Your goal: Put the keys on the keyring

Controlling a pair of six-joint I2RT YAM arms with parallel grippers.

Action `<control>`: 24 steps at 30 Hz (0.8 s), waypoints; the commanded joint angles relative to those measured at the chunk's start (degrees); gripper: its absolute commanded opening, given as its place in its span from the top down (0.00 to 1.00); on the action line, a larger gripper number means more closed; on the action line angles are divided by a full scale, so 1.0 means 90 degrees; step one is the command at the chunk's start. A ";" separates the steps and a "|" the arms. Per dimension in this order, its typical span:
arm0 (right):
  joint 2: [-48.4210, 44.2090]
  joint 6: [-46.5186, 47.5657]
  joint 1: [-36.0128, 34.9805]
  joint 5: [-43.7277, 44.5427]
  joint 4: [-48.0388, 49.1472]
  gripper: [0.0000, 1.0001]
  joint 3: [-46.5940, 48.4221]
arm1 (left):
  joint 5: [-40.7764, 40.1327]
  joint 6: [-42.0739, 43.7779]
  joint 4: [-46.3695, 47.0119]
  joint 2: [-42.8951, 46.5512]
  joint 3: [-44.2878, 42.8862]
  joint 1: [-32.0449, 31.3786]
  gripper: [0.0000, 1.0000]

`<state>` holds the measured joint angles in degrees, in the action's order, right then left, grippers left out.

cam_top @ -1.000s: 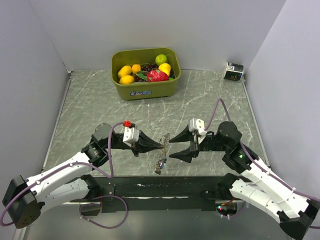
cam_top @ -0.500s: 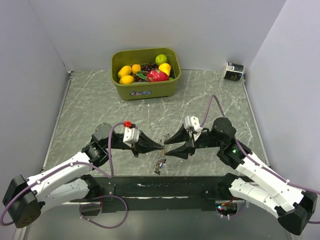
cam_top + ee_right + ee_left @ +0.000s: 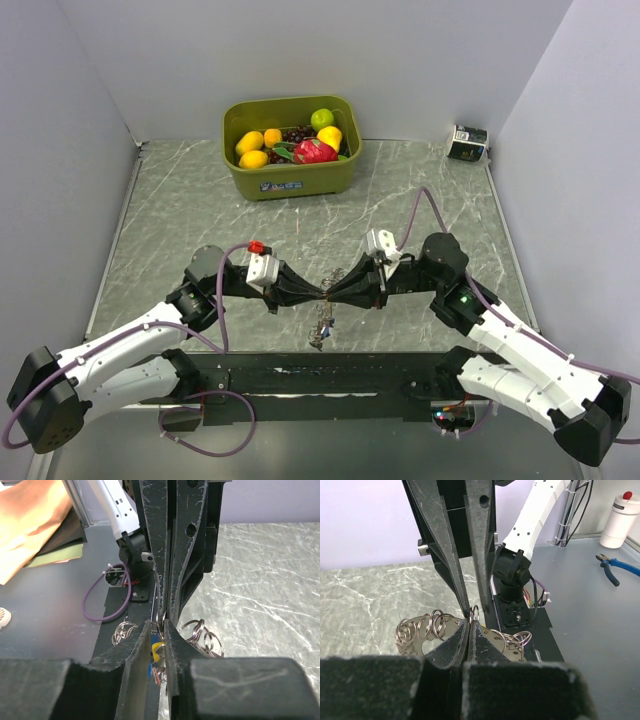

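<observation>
Fingers [image 3: 451, 647] of the left gripper [image 3: 322, 292] are pressed together on a small loop of the keyring [image 3: 474, 613]. The right gripper [image 3: 336, 291] has its fingers [image 3: 175, 647] a narrow gap apart around the same loop; I cannot tell if they press on it. The keys [image 3: 321, 327] hang below, their long axis toward the near edge of the table [image 3: 200, 200]. Both arms reach inward, tip to tip.

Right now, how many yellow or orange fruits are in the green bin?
4. In the green bin: two yellow fruits at the left end, an orange fruit beside them, a yellow fruit at the right. Others may lie hidden beneath.
</observation>
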<state>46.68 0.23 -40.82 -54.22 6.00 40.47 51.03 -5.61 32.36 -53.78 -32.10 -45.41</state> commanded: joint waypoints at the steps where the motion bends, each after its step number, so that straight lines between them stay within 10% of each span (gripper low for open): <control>1: 0.0087 -0.0016 0.0024 0.0057 0.0261 0.79 0.0084 | 0.0209 -0.0119 0.0721 -0.0011 -0.0232 0.0026 0.99; 6: 0.0194 0.0101 0.0024 0.0145 -0.0022 1.00 0.0240 | 0.0122 0.0075 0.0245 0.0047 -0.0320 0.0026 0.99; 19: 0.0233 0.0209 0.0024 0.0594 -0.0637 1.00 0.0552 | -0.0308 0.1558 -0.2878 0.0243 -0.1364 0.0036 0.82; 24: 0.0487 0.0238 0.0024 0.0711 -0.1145 1.00 0.0816 | -0.0474 0.2087 -0.4102 0.0097 -0.1853 0.0036 0.57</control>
<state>50.30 1.63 -40.66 -49.28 -2.98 43.03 48.05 6.92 6.33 -52.97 -44.23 -45.06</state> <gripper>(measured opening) 0.008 0.325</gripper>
